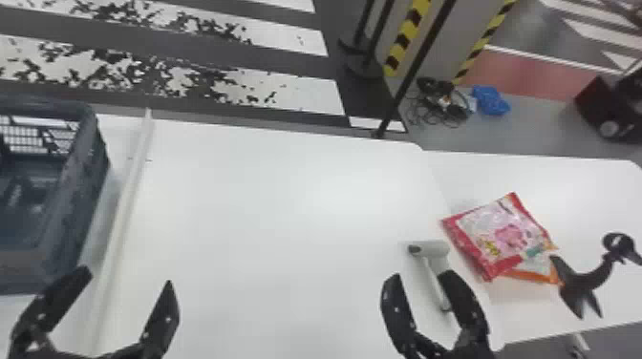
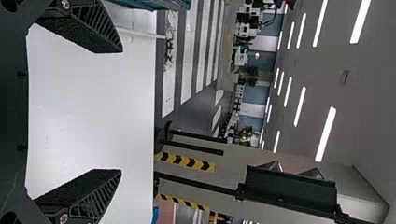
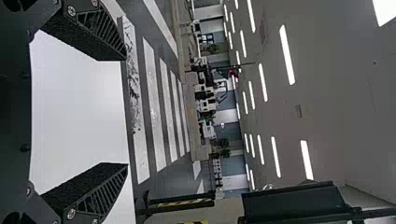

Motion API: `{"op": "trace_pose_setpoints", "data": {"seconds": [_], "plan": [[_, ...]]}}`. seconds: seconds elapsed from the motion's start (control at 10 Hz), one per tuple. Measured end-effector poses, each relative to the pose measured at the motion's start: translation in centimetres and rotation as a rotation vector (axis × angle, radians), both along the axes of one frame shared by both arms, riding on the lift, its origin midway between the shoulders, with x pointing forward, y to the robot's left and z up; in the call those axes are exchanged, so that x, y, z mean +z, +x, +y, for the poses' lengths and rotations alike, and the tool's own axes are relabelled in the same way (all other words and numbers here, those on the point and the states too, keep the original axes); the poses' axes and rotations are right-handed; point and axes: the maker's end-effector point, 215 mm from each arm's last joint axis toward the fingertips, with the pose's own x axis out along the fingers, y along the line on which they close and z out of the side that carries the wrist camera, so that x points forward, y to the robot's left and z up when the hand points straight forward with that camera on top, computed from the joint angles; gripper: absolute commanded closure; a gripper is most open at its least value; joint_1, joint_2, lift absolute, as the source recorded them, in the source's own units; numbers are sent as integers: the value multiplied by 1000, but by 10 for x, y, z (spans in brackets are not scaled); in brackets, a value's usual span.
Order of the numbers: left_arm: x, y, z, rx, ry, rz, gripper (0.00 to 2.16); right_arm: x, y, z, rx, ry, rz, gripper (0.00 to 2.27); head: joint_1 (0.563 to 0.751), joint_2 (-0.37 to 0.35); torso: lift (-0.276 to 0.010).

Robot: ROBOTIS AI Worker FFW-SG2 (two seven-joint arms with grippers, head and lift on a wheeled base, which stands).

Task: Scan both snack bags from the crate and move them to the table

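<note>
If gripping red-and-pink plastic snack bag (image 1: 501,236), lying over orange-edged plastic snack bag (image 1: 542,269) on white table (image 1: 525,305) at right, expect light, soft, slippery load, probably crushable inside. Pinch gently at sealed red edge. See black left gripper (image 1: 127,278) and black right gripper (image 1: 421,276) spread, empty. Mind pale handheld scanner (image 1: 432,250) and curved black stand (image 1: 585,281), flanking bags; use open tabletop beyond. Clear blue-grey plastic crate (image 1: 71,200) wall, near left gripper.
</note>
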Motion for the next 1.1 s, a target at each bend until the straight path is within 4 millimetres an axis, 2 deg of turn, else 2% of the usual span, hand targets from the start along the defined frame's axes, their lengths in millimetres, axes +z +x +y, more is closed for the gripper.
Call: {"op": "trace_pose_setpoints", "data": {"seconds": [1.1], "plan": [[-6, 1, -5, -11, 6, 23, 66, 5, -2, -5, -8, 1, -16, 124, 695, -334, -87]]}}
